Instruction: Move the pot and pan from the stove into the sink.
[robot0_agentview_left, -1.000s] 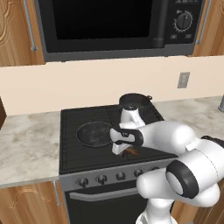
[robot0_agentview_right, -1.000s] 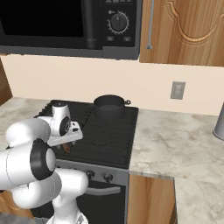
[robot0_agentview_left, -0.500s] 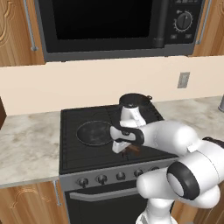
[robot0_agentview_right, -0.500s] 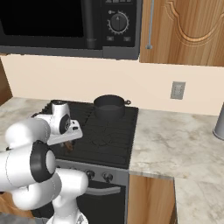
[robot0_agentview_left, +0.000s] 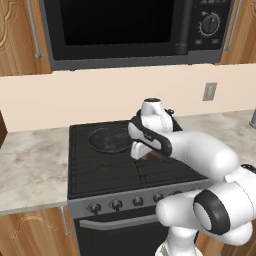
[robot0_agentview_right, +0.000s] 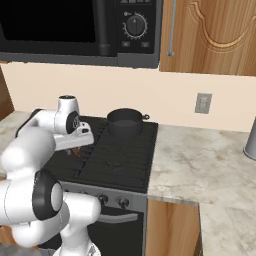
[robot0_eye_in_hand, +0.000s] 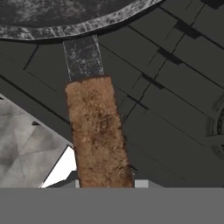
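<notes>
1. Pincer (robot0_agentview_left: 146, 154) pressed onto the brown wooden handle (robot0_eye_in_hand: 98, 131) of the shallow dark grey speckled frying pan (robot0_agentview_left: 110, 139); handle's long axis runs from the pincer straight to the pan rim.
2. Pan rests on the left rear grate of the black stove (robot0_agentview_left: 105, 172); deep black one-handled pot (robot0_agentview_right: 125, 122) sits on the right rear burner.
3. Marble worktop (robot0_agentview_right: 200, 165) flanks the stove on the right.

Pots: one pot (robot0_agentview_right: 125, 123), upper middle
Pans: one pan (robot0_agentview_left: 110, 139), centre left
Stoves: one stove (robot0_agentview_left: 107, 170)
Microwaves: one microwave (robot0_agentview_left: 130, 30), top
Wall outlets: one outlet (robot0_agentview_right: 202, 103)
</notes>
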